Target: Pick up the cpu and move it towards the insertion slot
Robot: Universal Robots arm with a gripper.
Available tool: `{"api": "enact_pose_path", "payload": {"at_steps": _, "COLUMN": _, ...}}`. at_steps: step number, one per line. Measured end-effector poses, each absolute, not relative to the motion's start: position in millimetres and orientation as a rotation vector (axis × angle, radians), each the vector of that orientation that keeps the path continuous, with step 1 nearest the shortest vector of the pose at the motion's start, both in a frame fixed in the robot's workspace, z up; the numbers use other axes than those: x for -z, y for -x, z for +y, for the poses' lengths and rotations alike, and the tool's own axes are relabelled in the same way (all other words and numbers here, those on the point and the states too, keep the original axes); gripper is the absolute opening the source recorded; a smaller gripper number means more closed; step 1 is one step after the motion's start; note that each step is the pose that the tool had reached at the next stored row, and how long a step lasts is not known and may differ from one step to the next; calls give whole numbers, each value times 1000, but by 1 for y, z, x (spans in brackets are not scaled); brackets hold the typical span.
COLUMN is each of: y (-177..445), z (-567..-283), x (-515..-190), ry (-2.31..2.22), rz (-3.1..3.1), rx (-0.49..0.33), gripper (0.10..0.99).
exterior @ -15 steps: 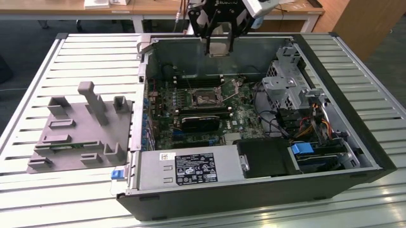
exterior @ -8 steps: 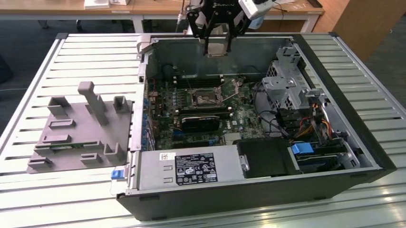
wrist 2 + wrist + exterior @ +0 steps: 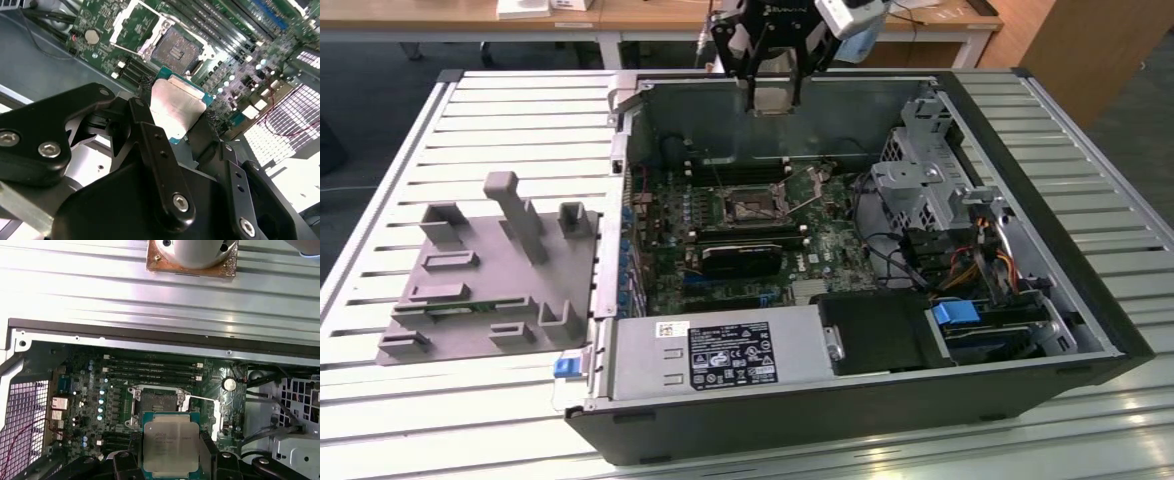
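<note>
The gripper (image 3: 771, 88), at the upper centre of the exterior view, hangs above the open computer case (image 3: 1067, 300) with the cpu (image 3: 771, 95) pinched between its two fingers. In the second wrist view the fingers (image 3: 142, 107) close on opposite edges of the cpu (image 3: 176, 106), whose silvery top faces the camera with a thin green rim showing along its far side. The same grasp appears at the lower centre of the first wrist view, where the cpu (image 3: 171, 446) sits between dark finger pads at either side.

The governing relation is that between the held chip and the insertion slot (image 3: 758, 207). In the exterior view the slot lies on the motherboard (image 3: 720, 270) almost straight below the gripper in the frame, well apart from it, with its metal frame flipped open. In the first wrist view the insertion slot (image 3: 156, 401) shows just above the chip's upper edge; in the second wrist view the insertion slot (image 3: 179, 47) stands upper centre, beyond the chip. The chip's edges appear roughly parallel to the socket's, though the oblique views leave this uncertain.
</note>
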State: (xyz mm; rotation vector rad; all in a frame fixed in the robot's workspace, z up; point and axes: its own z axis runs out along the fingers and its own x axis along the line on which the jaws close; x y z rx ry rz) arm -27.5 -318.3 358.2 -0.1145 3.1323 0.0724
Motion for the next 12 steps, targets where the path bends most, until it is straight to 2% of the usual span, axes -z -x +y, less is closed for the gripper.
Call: {"api": "enact_pose_path", "payload": {"at_steps": 12, "y": 28, "z": -312, "x": -357, "ry": 122, "rz": 3132, "rx": -71, "gripper": 537}}
